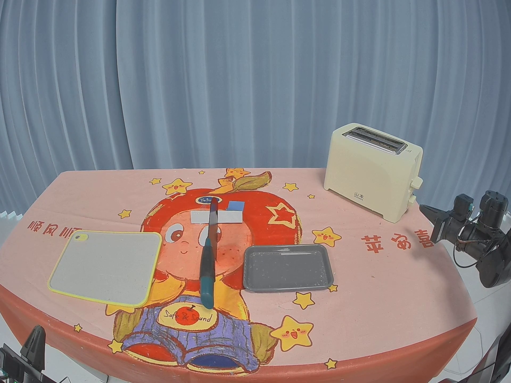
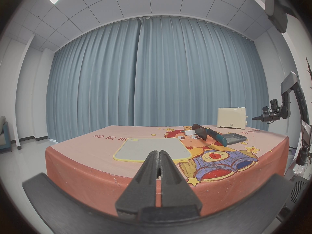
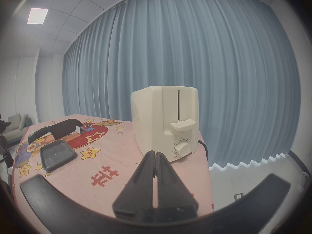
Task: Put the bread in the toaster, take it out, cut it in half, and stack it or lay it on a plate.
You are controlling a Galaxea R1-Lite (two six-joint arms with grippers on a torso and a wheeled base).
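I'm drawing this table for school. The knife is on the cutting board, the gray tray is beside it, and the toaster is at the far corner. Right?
Not quite. The knife lies on the tablecloth, between the cutting board and the gray tray, its blade propped on a small white block, as the head view shows. The toaster is at the far corner.

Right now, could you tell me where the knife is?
In the head view the knife lies between the cutting board on the robot's left and the grey tray on its right, with its teal handle toward the robot.
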